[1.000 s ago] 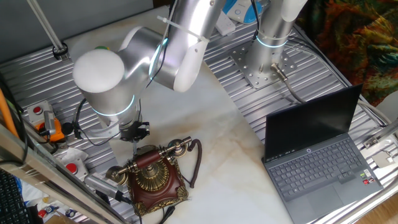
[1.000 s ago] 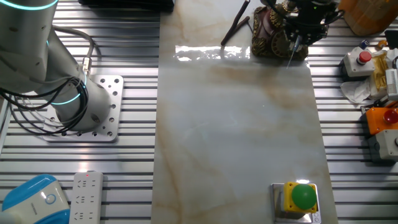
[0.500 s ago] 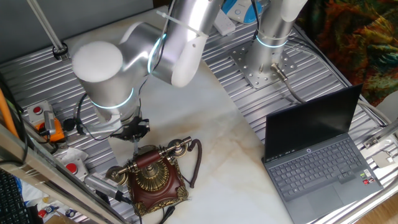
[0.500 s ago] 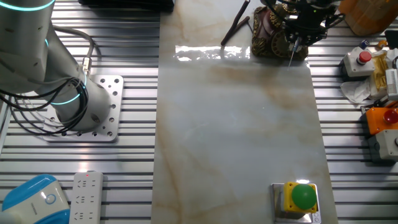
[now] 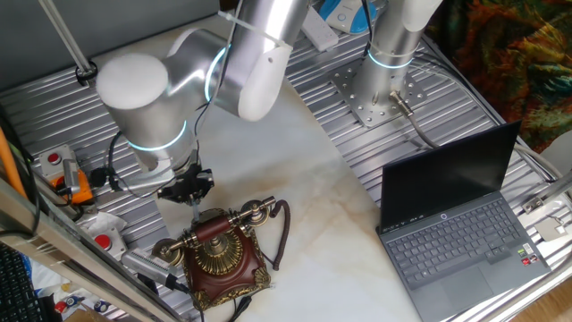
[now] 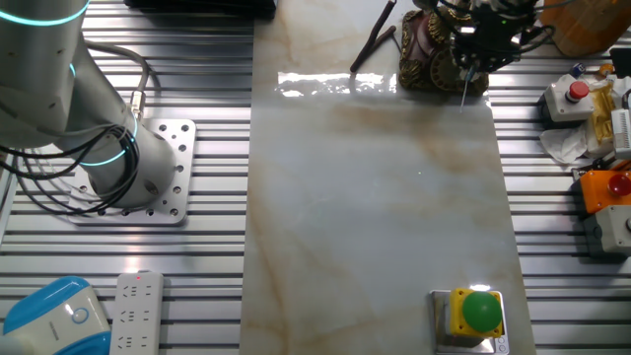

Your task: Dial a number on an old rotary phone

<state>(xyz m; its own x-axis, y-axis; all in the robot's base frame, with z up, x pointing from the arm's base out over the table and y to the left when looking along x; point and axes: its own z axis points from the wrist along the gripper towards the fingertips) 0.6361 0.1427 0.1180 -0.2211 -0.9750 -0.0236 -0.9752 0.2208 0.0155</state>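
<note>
you can't read the gripper (image 5: 191, 190): its jaws are too small and dark to tell, and the other fixed view cuts it at the top edge. the old rotary phone (image 6: 435, 54) is cropped there too, its dial partly visible beside the gripper.

No text or label can be read.

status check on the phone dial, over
Claw hovers just behind the phone, thin tip pointing down, jaw state unclear. Handset on the cradle, dial facing up. Nothing between claw and dial.
</note>
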